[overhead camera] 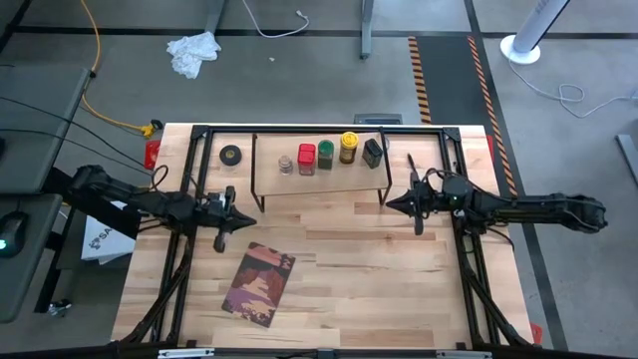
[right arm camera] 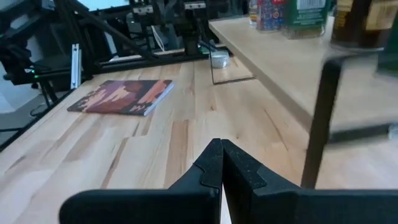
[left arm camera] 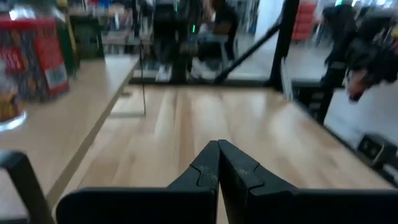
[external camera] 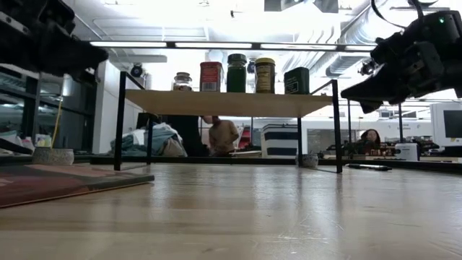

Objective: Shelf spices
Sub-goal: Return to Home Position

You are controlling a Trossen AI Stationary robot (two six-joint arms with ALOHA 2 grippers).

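The shelf [overhead camera: 267, 172] is a pale wood board on thin black legs standing at the table's far middle. Several spices stand in a row on its top: a clear glass jar [overhead camera: 286, 165], a red box [overhead camera: 306, 158], a green-topped jar [overhead camera: 325, 155], a yellow-topped jar [overhead camera: 348, 147] and a dark tin [overhead camera: 373, 152]. My left gripper [overhead camera: 249, 221] is shut and hangs above the table, in front of the shelf's left end. My right gripper [overhead camera: 391, 206] is shut too and hangs off the shelf's right end. Both point toward the table's middle and hold nothing.
A brown-and-maroon book [overhead camera: 260, 284] lies flat toward the near left. A black tape roll [overhead camera: 231, 155] sits left of the shelf. A thin dark pen-like thing [overhead camera: 410, 163] lies right of the shelf. Black frame rails [overhead camera: 199, 150] run along the table's sides. People sit in the room behind.
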